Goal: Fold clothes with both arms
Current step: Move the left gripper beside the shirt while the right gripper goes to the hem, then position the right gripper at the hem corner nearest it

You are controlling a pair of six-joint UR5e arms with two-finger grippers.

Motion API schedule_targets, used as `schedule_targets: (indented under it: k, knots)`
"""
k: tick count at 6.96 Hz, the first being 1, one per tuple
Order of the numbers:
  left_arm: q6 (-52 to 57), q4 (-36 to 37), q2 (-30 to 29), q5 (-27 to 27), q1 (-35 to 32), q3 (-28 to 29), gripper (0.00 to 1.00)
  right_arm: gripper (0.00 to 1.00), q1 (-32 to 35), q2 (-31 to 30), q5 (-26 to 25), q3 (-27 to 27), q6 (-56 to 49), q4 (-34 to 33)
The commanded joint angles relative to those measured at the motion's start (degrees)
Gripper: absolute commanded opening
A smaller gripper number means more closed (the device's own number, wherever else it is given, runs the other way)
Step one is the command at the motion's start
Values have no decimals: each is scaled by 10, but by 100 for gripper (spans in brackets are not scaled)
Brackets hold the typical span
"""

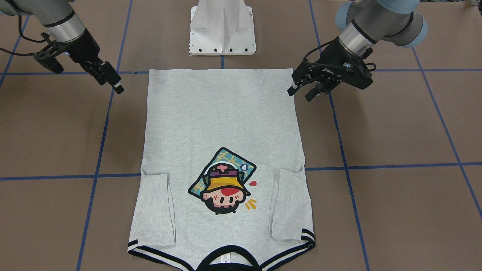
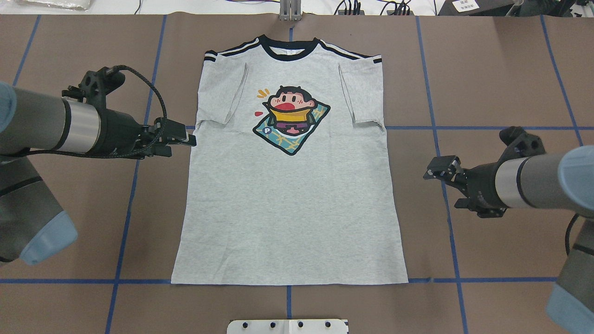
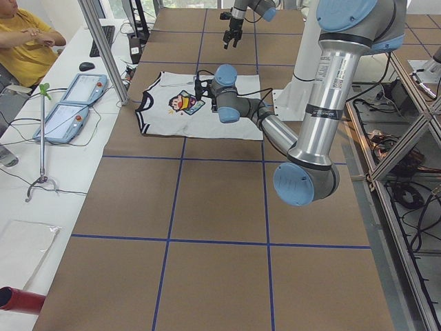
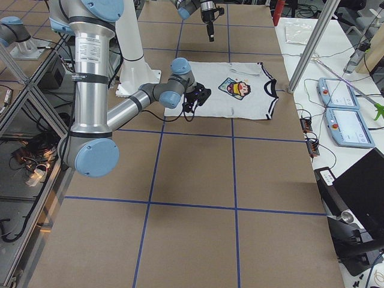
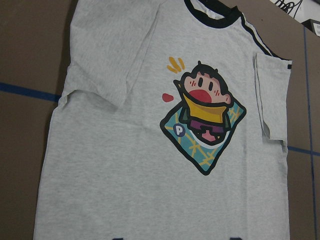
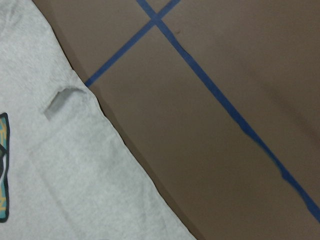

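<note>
The grey T-shirt (image 1: pixel 222 120) lies flat and print-up on the brown table, with its collar away from the robot and both sleeves folded in over the front. It also shows in the overhead view (image 2: pixel 287 199) and both wrist views (image 5: pixel 125 150) (image 6: pixel 50 165). My left gripper (image 1: pixel 300 94) is open and empty. It hovers beside the shirt's left edge (image 2: pixel 189 138). My right gripper (image 2: pixel 441 185) (image 1: pixel 118 89) looks open and empty. It stands off the shirt's right edge, apart from the cloth.
The white base pedestal (image 1: pixel 222 30) stands just behind the shirt's hem. Blue tape lines (image 2: pixel 436 127) cross the table. Two teach pendants (image 3: pixel 72 103) and an operator in yellow (image 3: pixel 24 41) are at the far side beyond the collar.
</note>
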Motion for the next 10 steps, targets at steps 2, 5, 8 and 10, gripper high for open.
schedule_targets:
  k: [2,5,8,10]
  knots:
    - [0,0,8,1,0,-6,81,95,-164,5,-154,51,154,-115]
    - [0,-1,8,2,1,-1,83,95,-214,6,-193,42,221,-120]
    - [0,-1,2,2,2,-2,83,94,-240,22,-206,-6,241,-122]
    - [0,-1,2,2,2,-3,83,93,-243,63,-205,-40,243,-129]
